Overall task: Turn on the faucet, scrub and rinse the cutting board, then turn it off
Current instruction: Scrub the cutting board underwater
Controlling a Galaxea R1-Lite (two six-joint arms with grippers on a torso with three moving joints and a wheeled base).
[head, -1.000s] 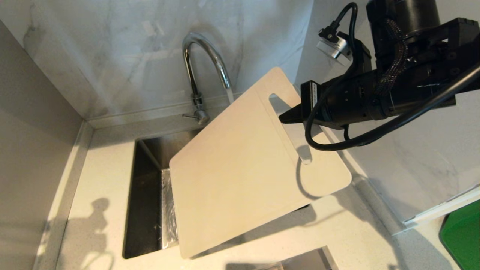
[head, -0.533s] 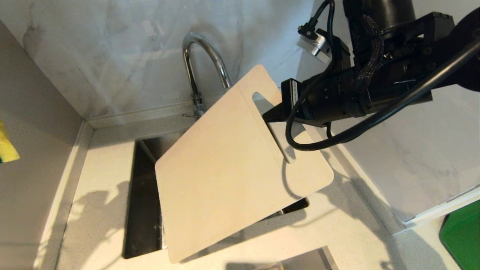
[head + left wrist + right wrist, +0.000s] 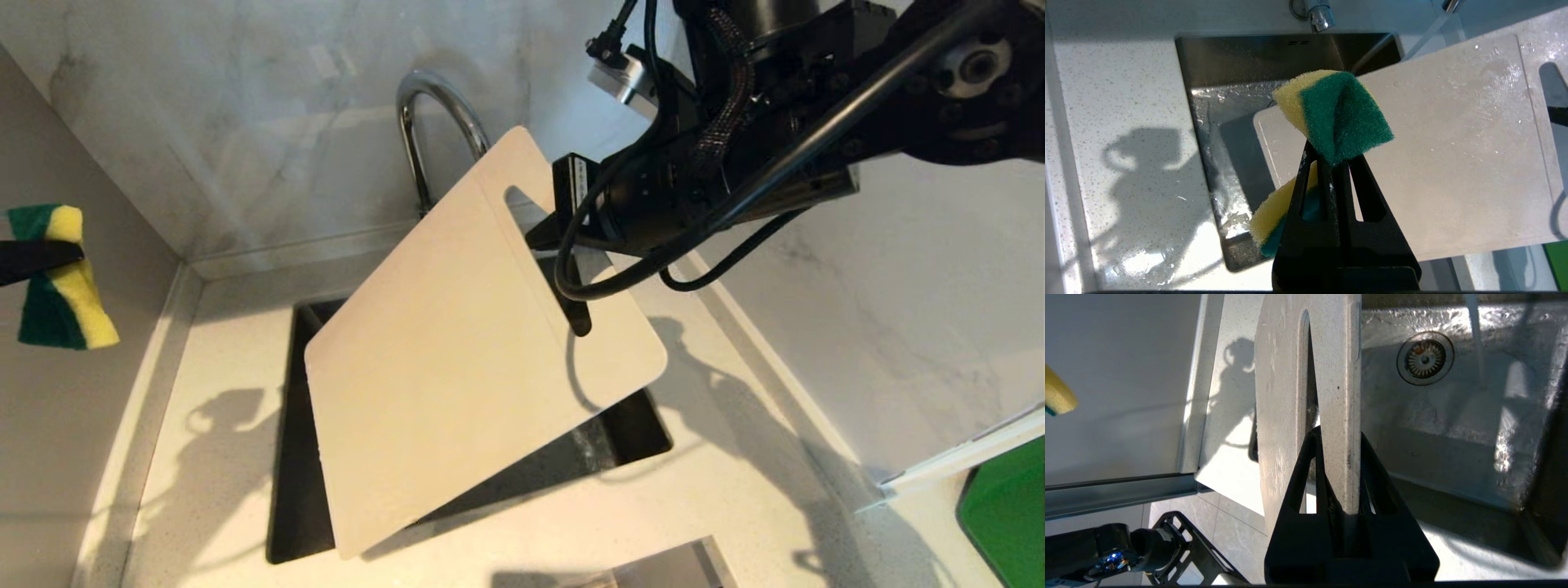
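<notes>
Right gripper (image 3: 545,237) jaws pinching the cutting board (image 3: 457,359) by its handle end, tilted over the sink (image 3: 629,429), left gripper (image 3: 1331,163) jaws squeezing a sponge (image 3: 1337,116), faucet (image 3: 424,122) behind

- The head camera looks steeply down on the sink (image 3: 302,457) and faucet (image 3: 424,114).
- The left wrist camera, close behind its fingers, faces down at the cutting board (image 3: 1453,163).
- The right wrist camera sights along that board's edge into the same sink.
</notes>
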